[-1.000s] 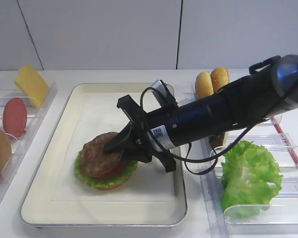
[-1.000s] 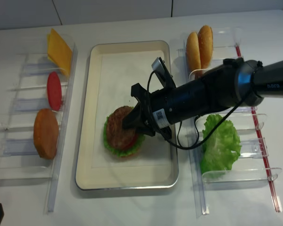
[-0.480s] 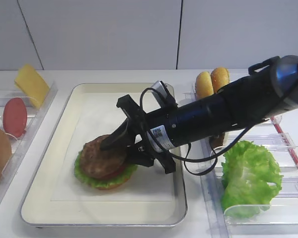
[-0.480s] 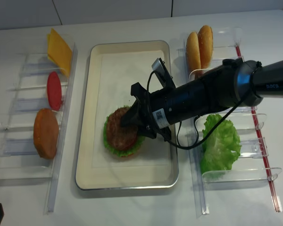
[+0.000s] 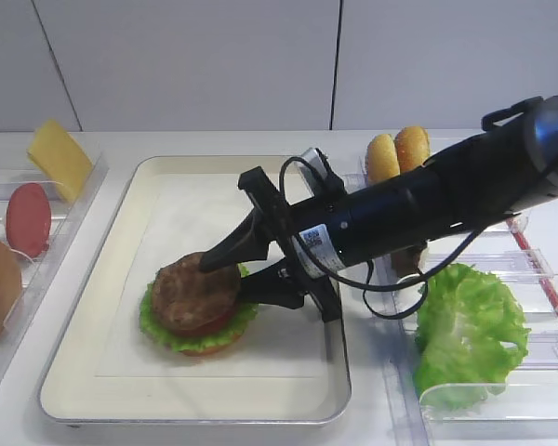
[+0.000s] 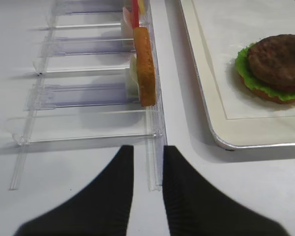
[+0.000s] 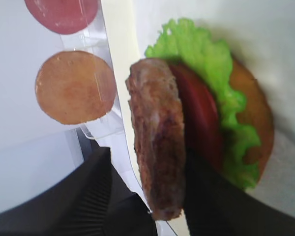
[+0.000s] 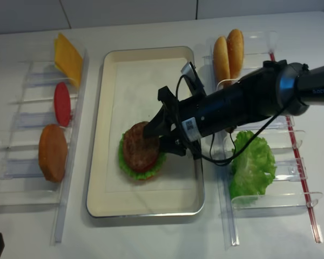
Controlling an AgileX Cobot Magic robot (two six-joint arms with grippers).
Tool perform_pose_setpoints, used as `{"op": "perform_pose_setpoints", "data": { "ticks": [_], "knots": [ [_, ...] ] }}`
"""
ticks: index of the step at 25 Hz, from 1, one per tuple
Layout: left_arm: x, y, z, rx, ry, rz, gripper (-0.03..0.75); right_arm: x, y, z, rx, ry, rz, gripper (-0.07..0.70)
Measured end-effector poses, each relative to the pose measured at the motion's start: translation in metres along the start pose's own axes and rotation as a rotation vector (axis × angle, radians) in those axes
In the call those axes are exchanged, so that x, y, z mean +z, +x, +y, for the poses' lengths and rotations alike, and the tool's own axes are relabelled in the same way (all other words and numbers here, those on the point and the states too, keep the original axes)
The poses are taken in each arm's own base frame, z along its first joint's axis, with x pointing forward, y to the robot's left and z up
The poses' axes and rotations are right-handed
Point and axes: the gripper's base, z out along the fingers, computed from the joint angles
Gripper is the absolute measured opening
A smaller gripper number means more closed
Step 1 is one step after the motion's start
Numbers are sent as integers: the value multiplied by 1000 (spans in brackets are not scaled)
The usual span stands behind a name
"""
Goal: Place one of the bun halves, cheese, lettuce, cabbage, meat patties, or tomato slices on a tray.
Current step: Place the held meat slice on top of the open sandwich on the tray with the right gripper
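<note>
exterior high: right end effector (image 5: 231, 271) stood with its jaws apart, one finger above the meat patty (image 5: 194, 294) and one low beside it, gripping nothing. patty lay flat on top of the stack in the tray (image 5: 93, 372), over a tomato slice (image 5: 216, 322) and lettuce (image 5: 158, 327), so the layers sat in burger order.

right wrist: patty (image 7: 157, 157) filled the gap between the dark fingers, clear of both as far as could be seen; tomato slice (image 7: 199, 118), lettuce (image 7: 209, 64) and a bun half (image 7: 253, 113) lay beneath it (edge-on view).

left wrist: left end effector (image 6: 146, 196) hovered over the counter (image 6: 78, 187) beside a clear rack (image 6: 88, 93), fingers a slot apart and empty, likely parked clear of the tray (image 6: 221, 132).

realsense: spare bun halves (image 8: 229, 51), cheese (image 8: 67, 56) and loose lettuce (image 8: 252, 162) stood in side racks, upright for an easy pinch.
</note>
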Motion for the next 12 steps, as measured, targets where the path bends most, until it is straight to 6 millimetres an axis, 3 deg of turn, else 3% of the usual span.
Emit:
{"op": "perform_pose_setpoints", "data": {
  "ticks": [12],
  "knots": [
    [0,0,0,0,0,0,139,-14,-3,0,0,9,30,362]
  ]
}}
